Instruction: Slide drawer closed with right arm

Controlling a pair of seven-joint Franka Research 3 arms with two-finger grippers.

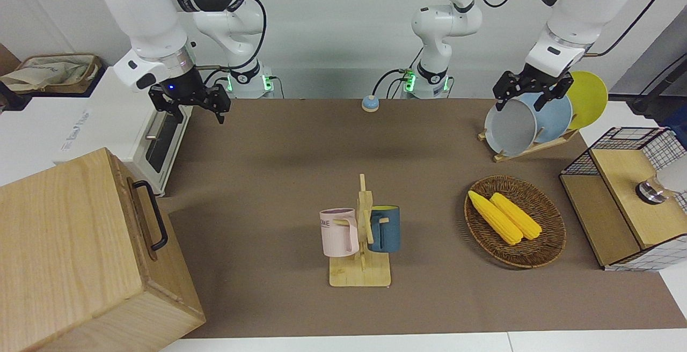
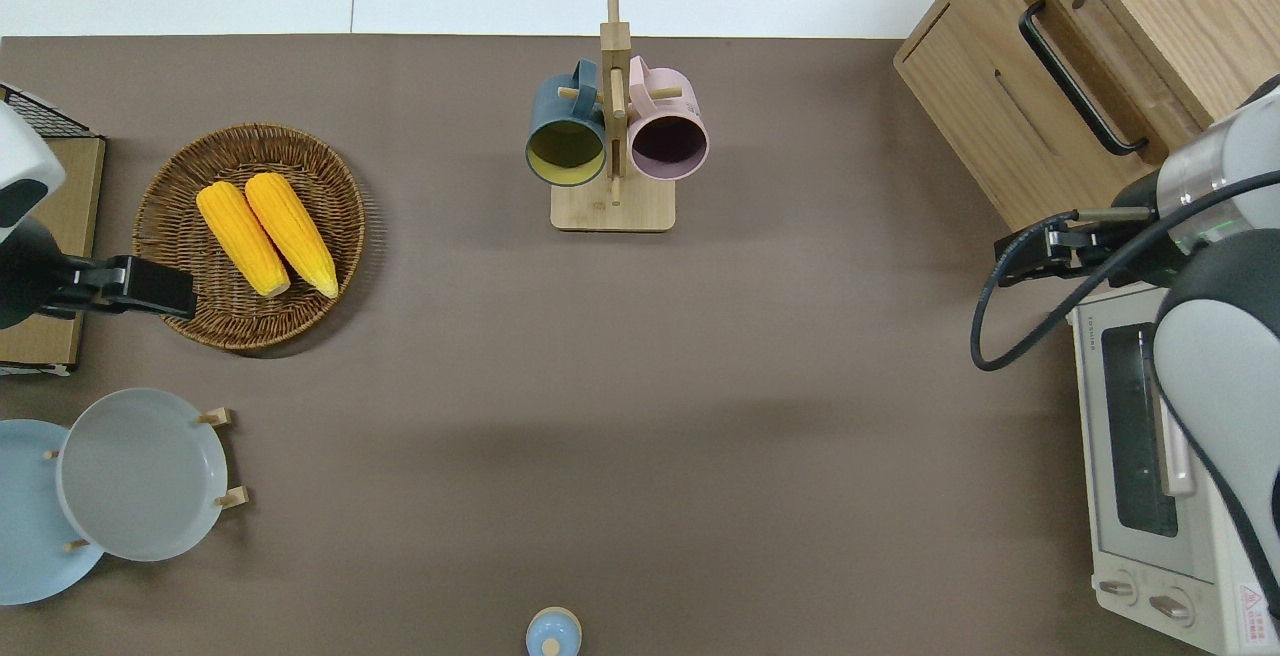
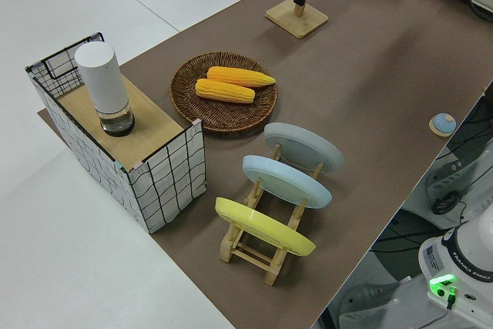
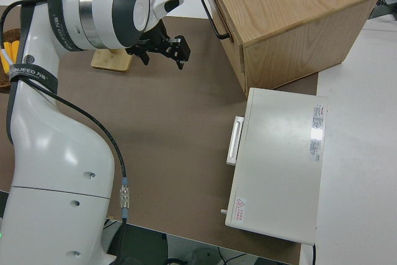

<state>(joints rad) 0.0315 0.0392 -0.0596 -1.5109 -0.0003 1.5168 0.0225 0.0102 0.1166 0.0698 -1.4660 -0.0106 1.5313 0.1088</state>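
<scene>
The big wooden cabinet (image 1: 70,255) stands at the right arm's end of the table, at the edge farthest from the robots. Its drawer (image 2: 1090,66), with a black loop handle (image 1: 152,214), sits about flush with the cabinet's front; it also shows in the right side view (image 4: 218,4). My right gripper (image 1: 197,110) is open and empty. It hangs over the mat between the cabinet's corner and the toaster oven (image 2: 1026,248), apart from the handle, and shows in the right side view (image 4: 165,53). My left arm is parked, its gripper (image 1: 519,102) open.
A white toaster oven (image 1: 155,143) stands nearer to the robots than the cabinet. A mug rack (image 1: 360,244) with two mugs stands mid-table. Toward the left arm's end are a corn basket (image 1: 553,234), a plate rack (image 1: 504,154) and a wire-mesh box (image 1: 628,196). A blue bell (image 1: 370,103) sits near the robots.
</scene>
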